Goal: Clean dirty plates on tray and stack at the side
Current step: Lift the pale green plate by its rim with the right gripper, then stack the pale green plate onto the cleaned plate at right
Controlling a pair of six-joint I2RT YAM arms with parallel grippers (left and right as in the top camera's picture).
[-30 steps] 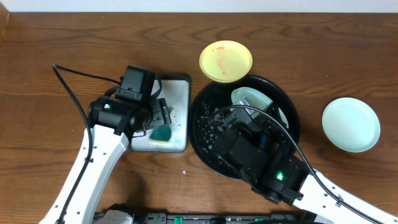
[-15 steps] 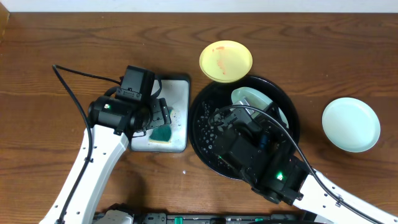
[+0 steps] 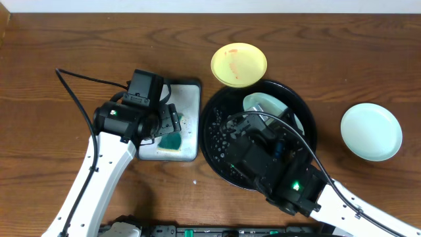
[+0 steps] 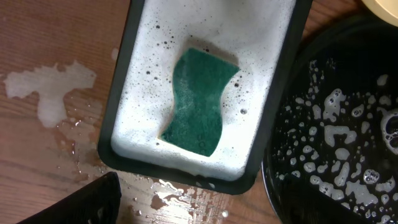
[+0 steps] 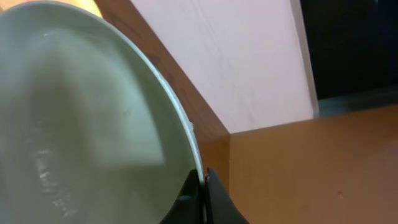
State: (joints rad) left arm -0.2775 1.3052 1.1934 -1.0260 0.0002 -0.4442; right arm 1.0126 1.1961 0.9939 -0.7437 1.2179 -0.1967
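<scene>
The black round tray (image 3: 217, 141) sits mid-table, wet with foam. My right gripper (image 5: 201, 186) is shut on the rim of a mint-blue plate (image 5: 81, 118) and holds it tilted over the tray; the plate shows in the overhead view (image 3: 263, 104). A yellow plate (image 3: 239, 64) with red smears lies just behind the tray. A second mint-blue plate (image 3: 371, 131) lies on the table at the right. My left gripper (image 3: 172, 125) hangs over the grey sponge tray (image 4: 121, 124); both fingers show, with nothing in it.
A green sponge (image 4: 199, 102) lies in white foam in the sponge tray. Water and foam patches (image 4: 46, 93) wet the wood left of and in front of it. The black tray's foamy floor (image 4: 336, 143) is right beside the sponge tray.
The mint-blue plate in my right gripper has barely moved over the tray. The left arm has not moved.
</scene>
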